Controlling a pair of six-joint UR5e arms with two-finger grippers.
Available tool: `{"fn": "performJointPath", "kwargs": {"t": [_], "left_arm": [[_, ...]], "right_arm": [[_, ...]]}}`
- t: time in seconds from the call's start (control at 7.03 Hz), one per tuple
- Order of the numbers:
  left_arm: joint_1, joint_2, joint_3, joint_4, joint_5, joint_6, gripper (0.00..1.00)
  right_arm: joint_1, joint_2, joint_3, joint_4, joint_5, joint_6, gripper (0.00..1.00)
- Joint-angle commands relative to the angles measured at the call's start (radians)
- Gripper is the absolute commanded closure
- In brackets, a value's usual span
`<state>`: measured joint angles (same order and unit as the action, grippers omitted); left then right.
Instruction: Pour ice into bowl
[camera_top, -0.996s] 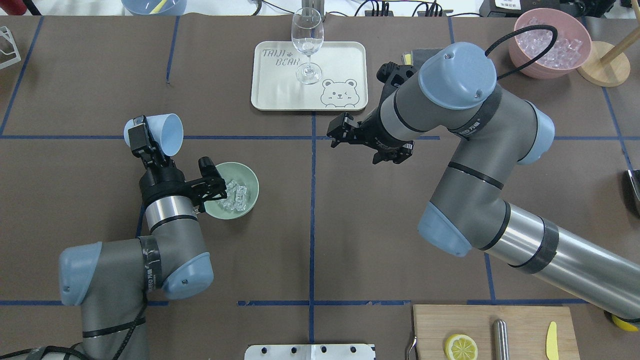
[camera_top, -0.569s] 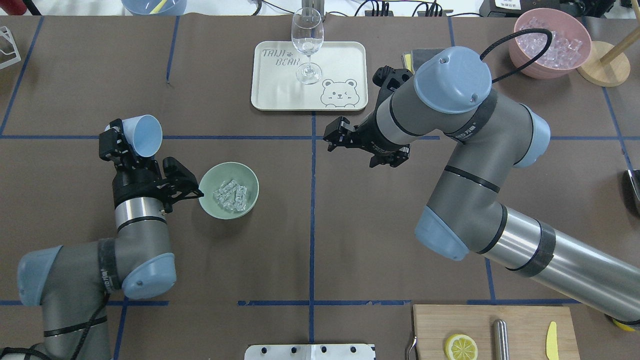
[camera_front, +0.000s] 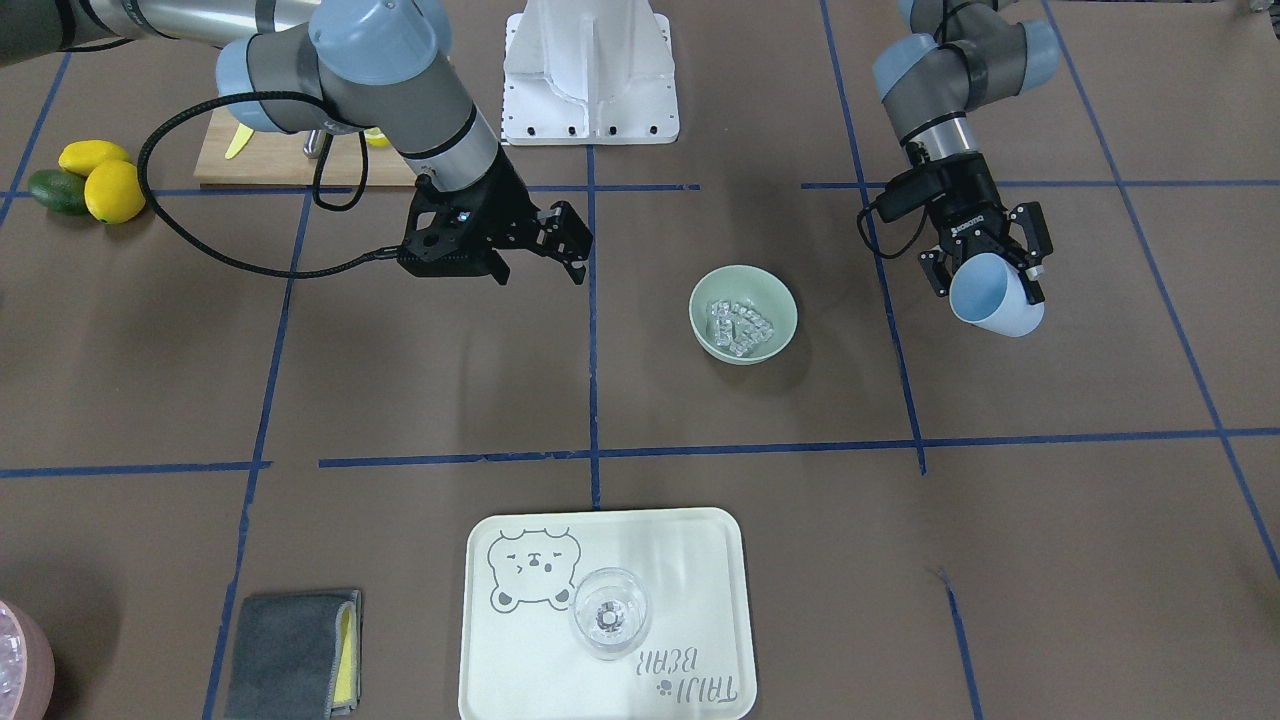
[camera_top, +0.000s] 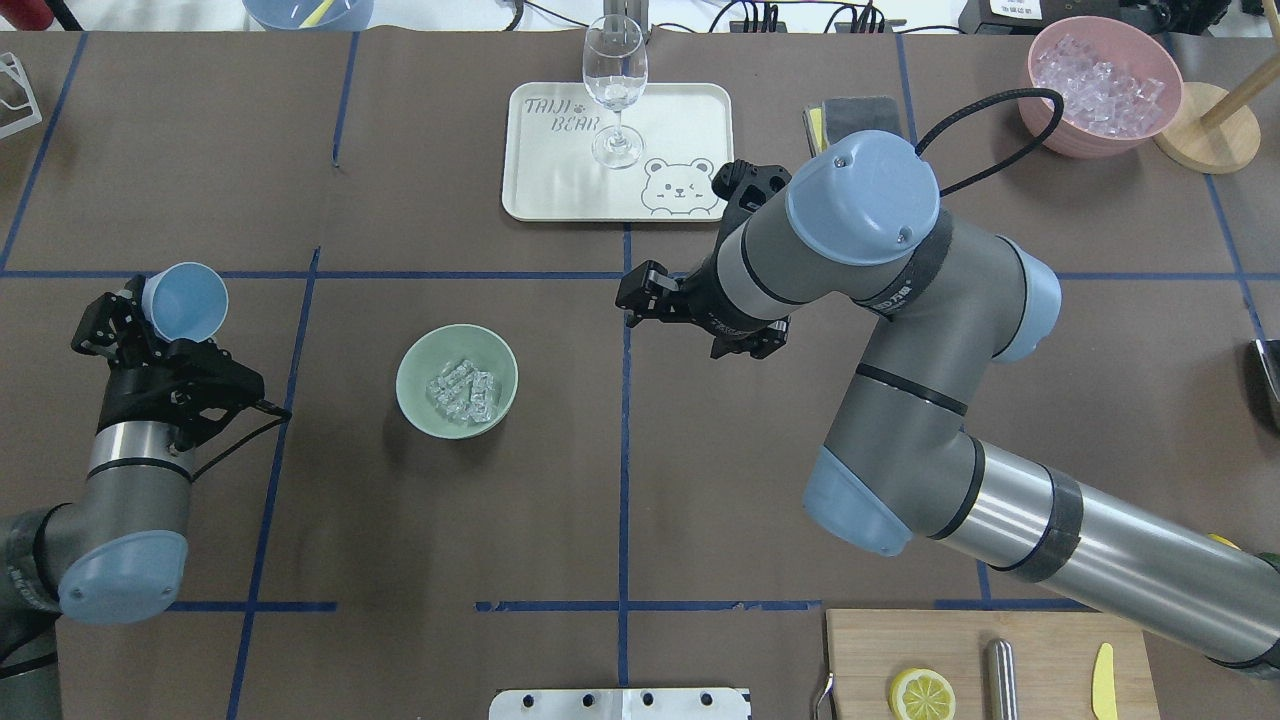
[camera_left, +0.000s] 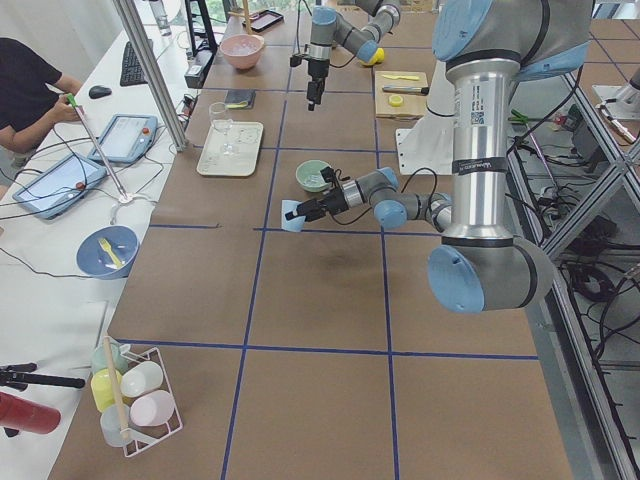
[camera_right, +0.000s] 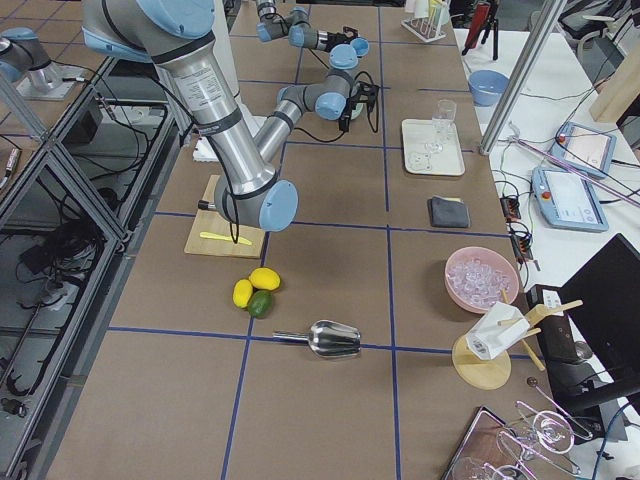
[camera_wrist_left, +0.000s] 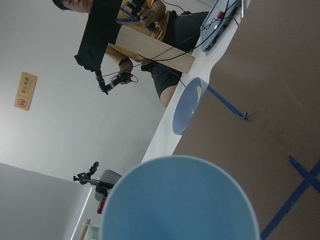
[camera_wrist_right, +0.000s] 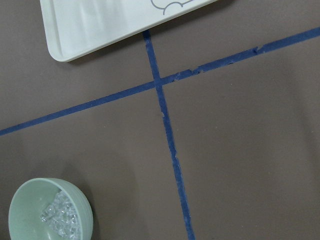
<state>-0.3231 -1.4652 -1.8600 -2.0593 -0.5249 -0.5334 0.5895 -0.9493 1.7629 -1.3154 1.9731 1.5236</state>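
Bowl (camera_top: 408, 385) upright, ice (camera_top: 463, 390) inside; left gripper (camera_front: 985, 274) clamps tilted cup (camera_front: 997, 302); right gripper (camera_front: 540, 268) apart.

One green bowl (camera_top: 415, 388), one blue cup (camera_top: 186, 301), one tray (camera_top: 680, 120), one wine glass (camera_top: 614, 72), one pink bowl (camera_top: 1052, 132), one cutting board (camera_top: 862, 660).

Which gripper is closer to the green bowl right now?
Right. The right gripper hangs beyond the bowl toward the tray; the left gripper, jaws shut on the light blue cup, is farther off on the bowl's opposite side.
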Motion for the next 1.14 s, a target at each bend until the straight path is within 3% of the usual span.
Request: {"fn": "performJointPath", "kwargs": {"t": [0.0, 0.71, 1.0], "left_arm": [[-0.019, 0.055, 0.108, -0.375, -0.094, 0.03, 1.0], [-0.123, 0.098, 0.359, -1.018, -0.277, -0.011, 1.0], [-0.122, 0.089, 0.372, -1.03, -0.29, -0.198, 1.0]], "right_arm": [[-0.013, 0.009, 0.0, -0.001, -0.022, 0.006, 0.0], [-0.022, 0.046, -0.028, -0.007, -0.046, 0.007, 0.0], [-0.023, 0.055, -0.037, -0.005, -0.048, 0.007, 0.0]]}}
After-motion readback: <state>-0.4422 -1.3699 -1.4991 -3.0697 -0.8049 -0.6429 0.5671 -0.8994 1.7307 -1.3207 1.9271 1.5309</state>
